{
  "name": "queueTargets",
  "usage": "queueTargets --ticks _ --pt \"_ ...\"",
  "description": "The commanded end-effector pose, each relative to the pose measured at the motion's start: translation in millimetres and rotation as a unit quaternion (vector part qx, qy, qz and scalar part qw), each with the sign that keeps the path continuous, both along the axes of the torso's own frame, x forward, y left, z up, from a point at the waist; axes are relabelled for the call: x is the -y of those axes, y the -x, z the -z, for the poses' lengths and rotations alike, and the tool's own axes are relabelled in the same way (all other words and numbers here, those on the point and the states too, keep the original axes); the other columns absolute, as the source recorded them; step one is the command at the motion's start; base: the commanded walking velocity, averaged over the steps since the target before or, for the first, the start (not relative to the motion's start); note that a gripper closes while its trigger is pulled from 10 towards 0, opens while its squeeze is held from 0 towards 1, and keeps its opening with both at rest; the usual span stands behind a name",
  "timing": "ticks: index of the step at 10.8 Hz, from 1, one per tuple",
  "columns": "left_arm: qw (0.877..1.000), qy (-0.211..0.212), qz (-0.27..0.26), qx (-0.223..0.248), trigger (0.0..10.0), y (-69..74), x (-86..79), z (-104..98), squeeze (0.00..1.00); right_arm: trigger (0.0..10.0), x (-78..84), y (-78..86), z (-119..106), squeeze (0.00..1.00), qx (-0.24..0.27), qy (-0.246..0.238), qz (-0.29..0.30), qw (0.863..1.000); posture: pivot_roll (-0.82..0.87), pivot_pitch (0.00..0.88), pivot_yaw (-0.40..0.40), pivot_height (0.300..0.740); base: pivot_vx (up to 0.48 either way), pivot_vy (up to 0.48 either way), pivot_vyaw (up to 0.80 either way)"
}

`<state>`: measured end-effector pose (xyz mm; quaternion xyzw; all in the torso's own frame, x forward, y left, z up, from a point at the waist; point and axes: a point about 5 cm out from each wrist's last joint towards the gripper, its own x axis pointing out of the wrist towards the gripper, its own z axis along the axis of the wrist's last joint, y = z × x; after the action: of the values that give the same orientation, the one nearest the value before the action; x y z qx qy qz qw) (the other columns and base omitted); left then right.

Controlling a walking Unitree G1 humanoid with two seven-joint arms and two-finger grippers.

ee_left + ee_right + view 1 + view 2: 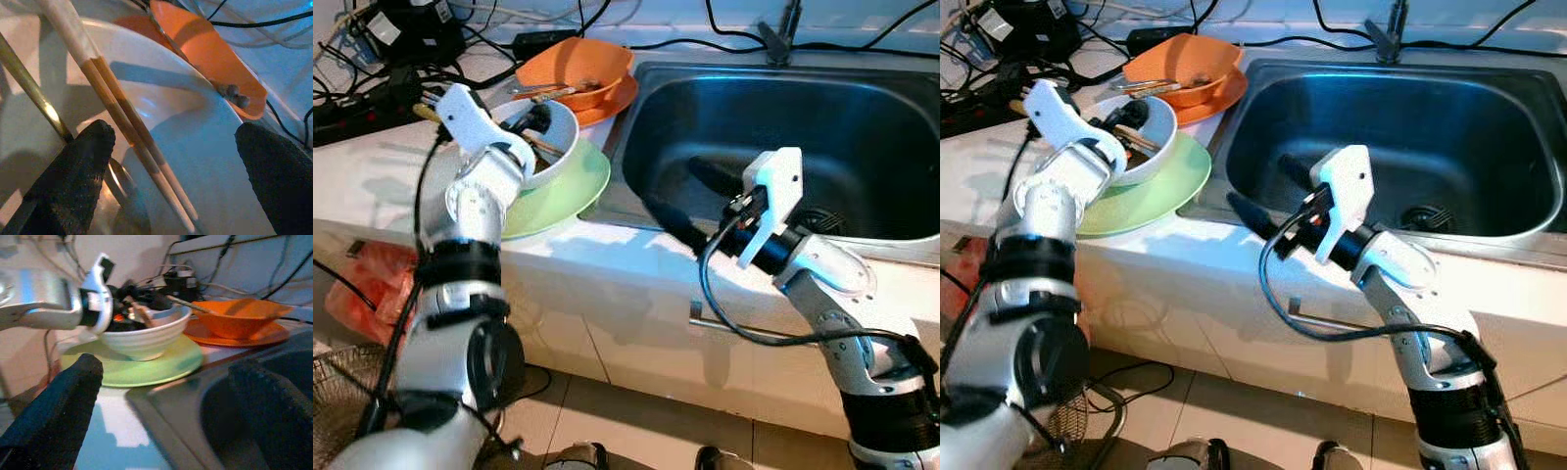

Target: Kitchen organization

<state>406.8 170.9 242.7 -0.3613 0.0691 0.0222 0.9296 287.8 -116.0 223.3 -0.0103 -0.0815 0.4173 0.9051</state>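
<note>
No brand, label or writing could be read anywhere in the pictures.

Taking the steel sink (862, 127) as the landmark: a white bowl (1157, 137) sat on a green plate (1151, 191) on the white counter (372, 186) just to the robot's left of the sink's rim. Behind them, also left of the sink, an orange bowl (573, 64) rested on an orange plate (612, 103), with a utensil lying in the bowl. Black cables and a power strip (352, 108) crowded the counter further left of the sink.

The left gripper (166, 166) was at the white bowl, its fingers spread wide within the rim, closed on nothing. The left wrist view showed what the head views could not: a pair of chopsticks (122, 117), pale above and brown below, leaning inside the bowl between the fingers, beside a brass-coloured handle (29, 88).

The right gripper (680, 201) hung over the near left part of the sink, fingers wide apart and empty. Its wrist view looked across the sink's edge at the green plate, the white bowl and the left gripper, with the orange dishes beyond.

An orange bag (367, 289) lay below the counter, left of the sink.
</note>
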Motion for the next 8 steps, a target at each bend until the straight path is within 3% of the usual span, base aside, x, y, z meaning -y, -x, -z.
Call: queueTargets --ticks 1,3,6,7,8 --pt "1.0 0.014 0.007 -0.027 10.0 -0.7 -1.2 9 0.0 10.0 -6.6 7.1 -3 0.64 0.003 0.004 -0.03 1.0 0.07 0.128 0.151 0.74 0.0 0.0 0.0" --pt "0.998 0.04 0.024 -0.04 10.0 -4.8 0.1 12 0.0 10.0 -9.8 14.7 -9 0.52 0.003 0.013 -0.07 0.997 0.06 0.131 0.154 0.74 0.0 0.0 0.0" --pt "0.996 0.076 0.02 -0.05 10.0 -8.2 -6.4 17 0.0 10.0 -8.4 17.3 -10 0.48 0.001 0.019 -0.071 0.997 0.05 0.138 0.152 0.74 0.0 0.0 0.0" --pt "0.994 0.094 0.013 -0.047 4.5 -9.0 -10.6 17 0.0 10.0 -9.3 18.5 -9 0.48 -0.002 0.021 -0.072 0.997 0.05 0.139 0.152 0.74 0.0 0.0 0.0" --pt "0.994 0.1 0.017 -0.047 0.0 -9.4 -11.4 17 0.0 10.0 -9.3 20.0 -8 0.47 -0.005 0.024 -0.075 0.997 0.05 0.141 0.151 0.74 0.0 0.0 0.0"
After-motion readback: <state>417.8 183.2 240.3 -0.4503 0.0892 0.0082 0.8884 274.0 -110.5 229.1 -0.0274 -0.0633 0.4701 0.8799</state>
